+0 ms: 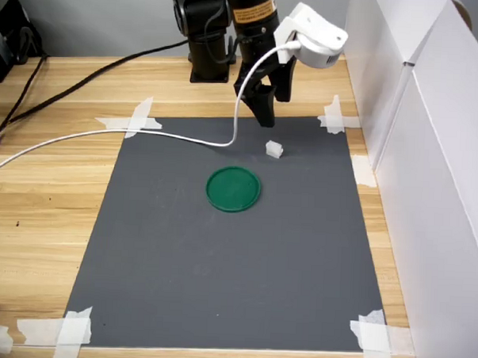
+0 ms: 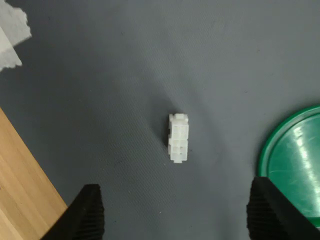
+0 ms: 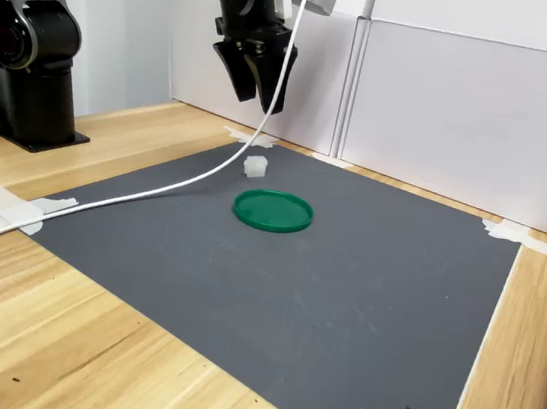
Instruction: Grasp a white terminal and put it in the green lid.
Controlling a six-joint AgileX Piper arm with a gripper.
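The white terminal point(image 1: 274, 149) point(image 3: 255, 167) is a tiny blocky piece lying on the dark grey mat point(image 1: 219, 265), just beyond the green lid point(image 1: 234, 188) point(image 3: 273, 211), and apart from it. My gripper point(image 1: 266, 118) point(image 3: 258, 100) hangs in the air above the terminal, open, with nothing between its fingers. In the wrist view the terminal point(image 2: 179, 138) lies lengthwise midway between the two black fingertips point(image 2: 85, 215), well below them. The lid's rim point(image 2: 295, 160) shows beside the other fingertip.
A white cable point(image 1: 106, 137) trails from the wrist across the mat's far edge and the wooden table. White tape strips point(image 1: 134, 119) hold the mat's corners. White panels point(image 1: 430, 156) wall off the first exterior view's right. A black arm base point(image 3: 27, 81) stands at the second exterior view's left.
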